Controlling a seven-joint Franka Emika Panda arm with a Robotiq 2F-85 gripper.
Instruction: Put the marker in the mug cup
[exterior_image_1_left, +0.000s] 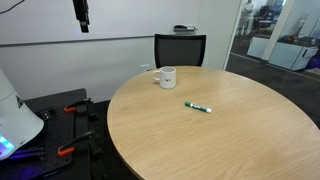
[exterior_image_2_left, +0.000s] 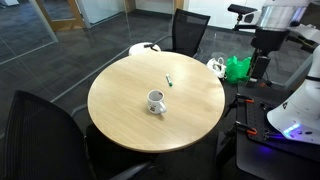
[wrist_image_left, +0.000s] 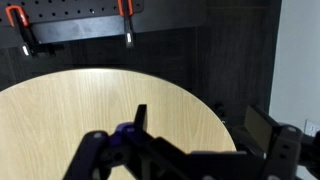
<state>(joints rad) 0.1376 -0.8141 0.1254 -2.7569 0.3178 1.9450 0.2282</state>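
The white mug cup (exterior_image_1_left: 167, 76) stands upright on the round wooden table (exterior_image_1_left: 240, 140), toward its far side; it also shows in an exterior view (exterior_image_2_left: 156, 100). The green marker with a white section (exterior_image_1_left: 198, 107) lies flat on the table, apart from the mug, and shows in an exterior view (exterior_image_2_left: 168, 82) too. My gripper (exterior_image_1_left: 81, 16) hangs high above the floor, off the table's edge and far from both; it also shows in an exterior view (exterior_image_2_left: 258, 68). In the wrist view my gripper (wrist_image_left: 200, 128) is open and empty over the table's rim. Mug and marker are out of the wrist view.
Black office chairs stand round the table (exterior_image_1_left: 180, 48) (exterior_image_2_left: 190, 30) (exterior_image_2_left: 40, 130). Orange clamps (wrist_image_left: 125, 20) hang on a dark pegboard beside the table. A green bag (exterior_image_2_left: 238, 68) lies on the floor near the arm's base. Glass walls stand behind.
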